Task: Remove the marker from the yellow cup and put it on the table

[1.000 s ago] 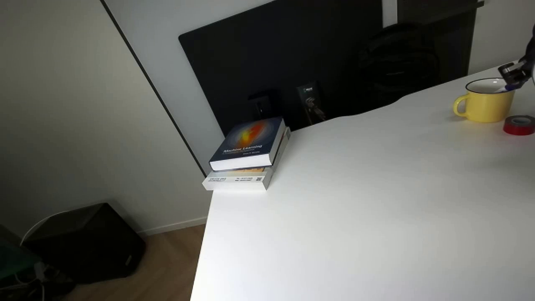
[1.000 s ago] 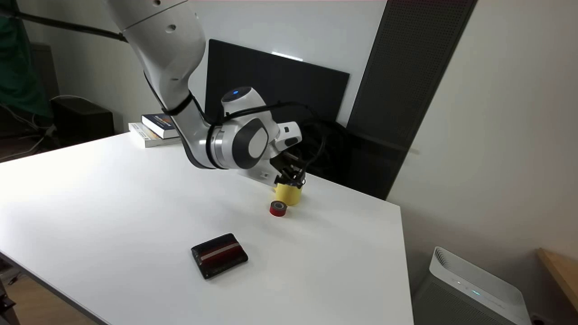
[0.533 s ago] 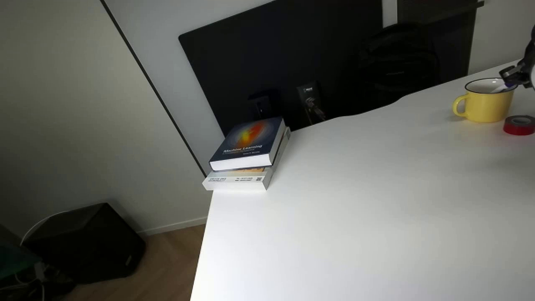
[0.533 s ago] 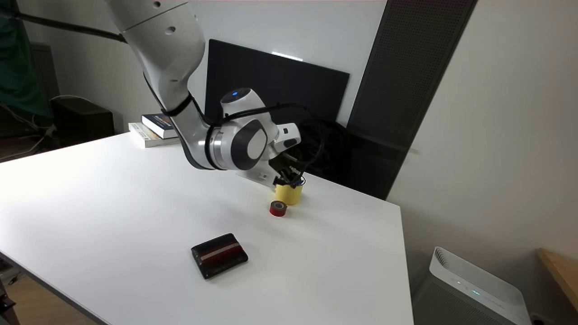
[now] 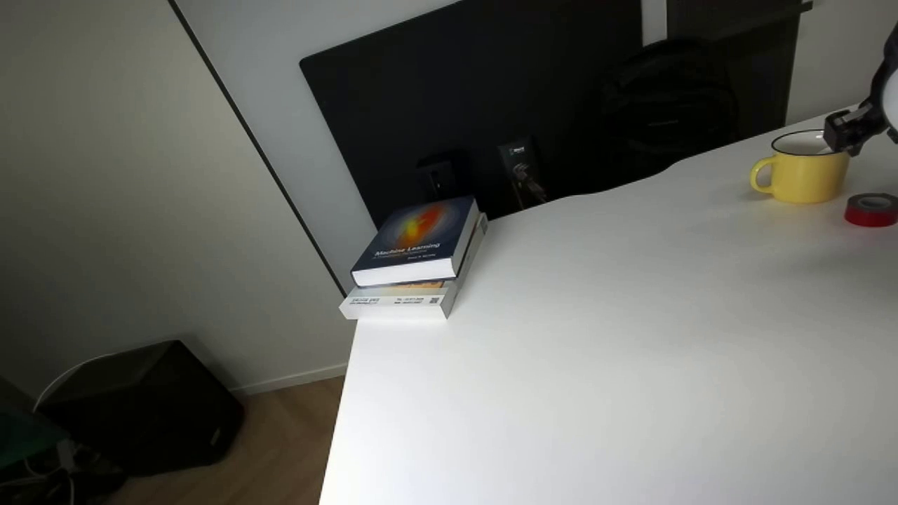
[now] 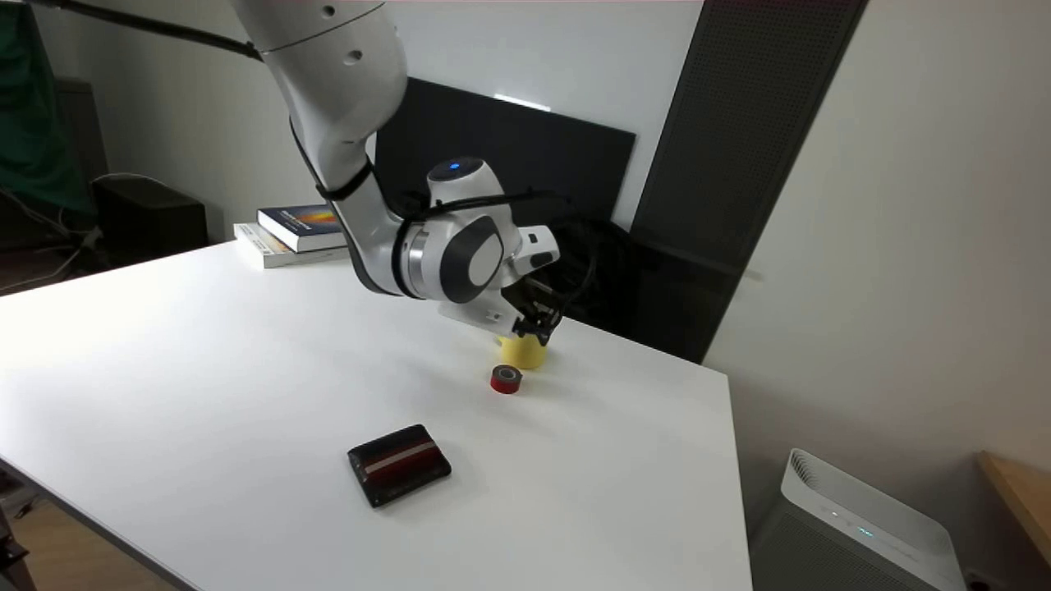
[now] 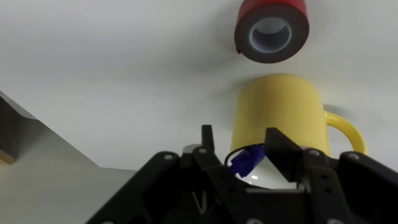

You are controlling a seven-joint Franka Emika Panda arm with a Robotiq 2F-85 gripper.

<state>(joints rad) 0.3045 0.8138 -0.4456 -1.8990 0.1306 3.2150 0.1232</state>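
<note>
Yellow cup [image 7: 279, 109] holds the marker [image 7: 248, 160], blue cap at the rim, seen between the well-parted, empty jaws of the gripper [image 7: 240, 135]; recommend centring on the cap, closing softly and lifting clear of the cup.

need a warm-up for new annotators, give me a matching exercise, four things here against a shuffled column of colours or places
1. marker
2. roll of tape
3. two books
4. wallet-like item

A. dark, with a pale stripe
B. stacked by the edge of the table
C. blue-purple end at the mouth of the yellow cup
D. red-sided, beside the cup

Pairs: 1-C, 2-D, 3-B, 4-A
</note>
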